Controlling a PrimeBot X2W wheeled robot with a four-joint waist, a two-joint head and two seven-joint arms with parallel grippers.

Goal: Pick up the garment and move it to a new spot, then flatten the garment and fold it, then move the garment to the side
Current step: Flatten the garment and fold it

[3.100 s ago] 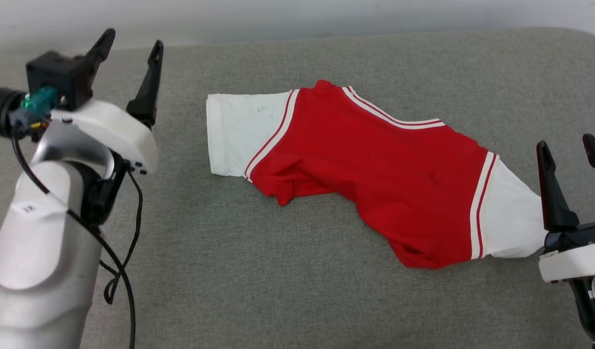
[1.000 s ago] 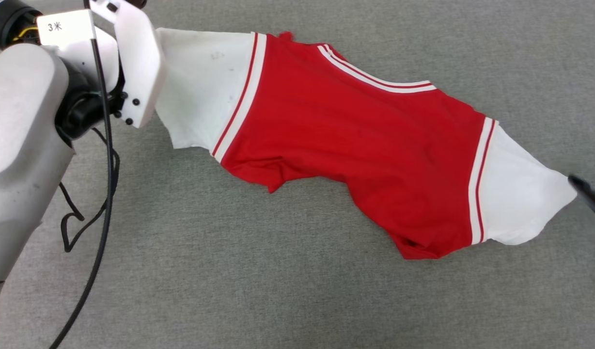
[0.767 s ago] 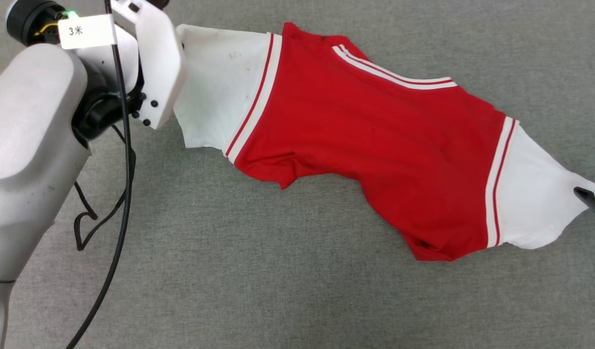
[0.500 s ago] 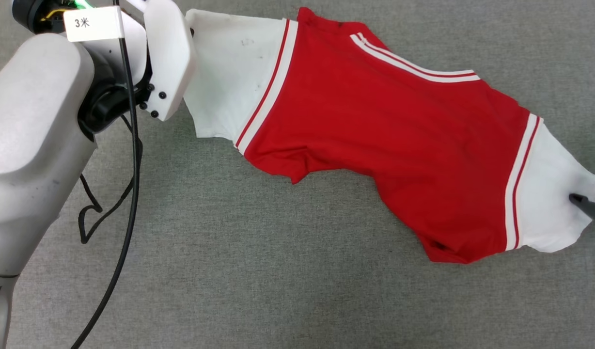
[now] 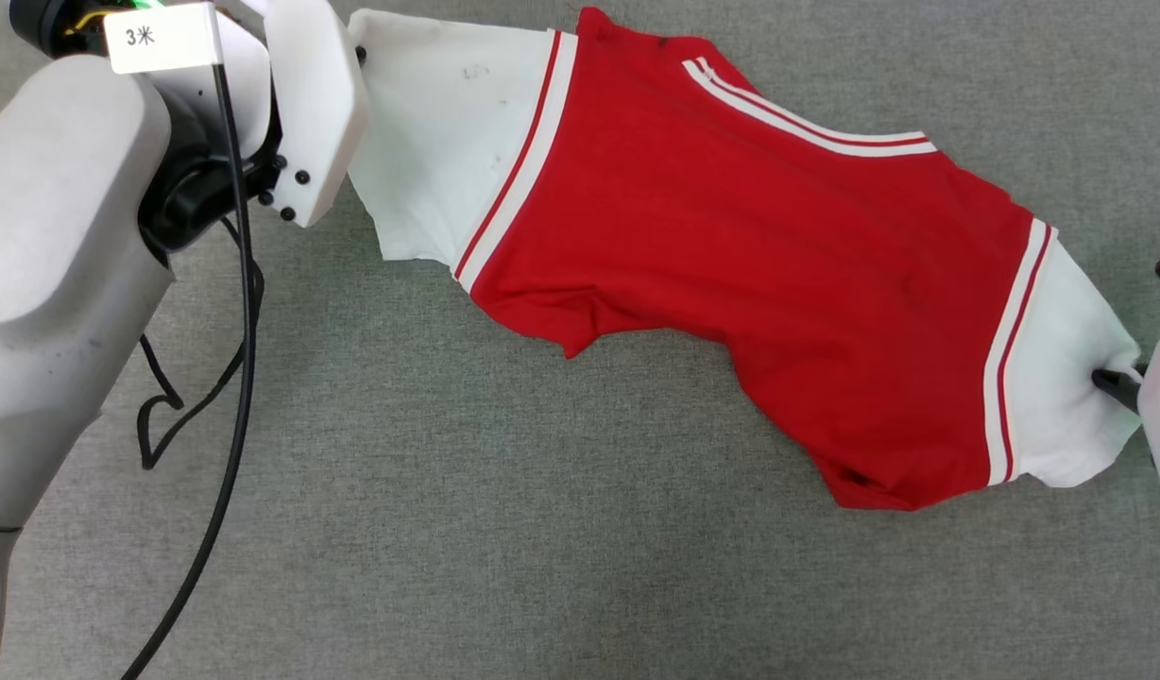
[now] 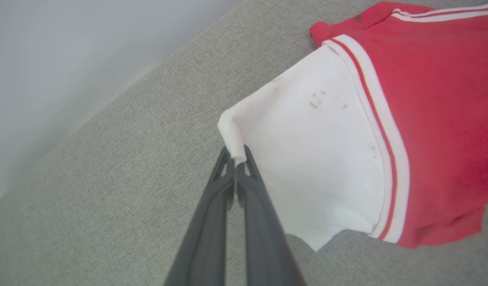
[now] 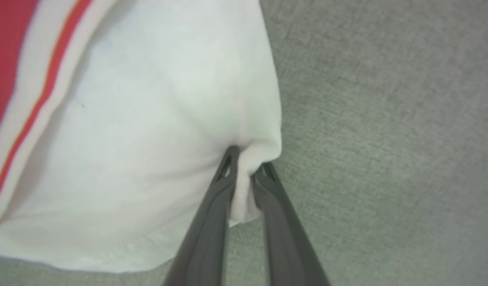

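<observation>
My left hand (image 6: 236, 159) is clenched tight on a corner of the left sleeve (image 6: 307, 159), which pokes out just past its tips. It closed on that corner just a short while ago. The garment (image 5: 731, 255) runs from that hand across to my other one. It is red in the middle with white stripes, and it lies on the gray bench (image 5: 542, 567) with a crumpled bit along its near edge. The latest change is at my right hand (image 7: 246, 163). A moment ago it was wide open, with one finger just touching the tip of the right sleeve (image 7: 148, 139). Now its fingers have come together, and a little fold of that white cloth is pinched between them. The rest of the sleeve spreads out beyond the tips. So I now have the garment by both ends. I think the grabbing part is done, and I can lift it and carry it to a new spot. The pinch on the right is small and near the edge, so it might slip if I pull too hard. I should lift both hands together and keep the cloth a bit loose.
</observation>
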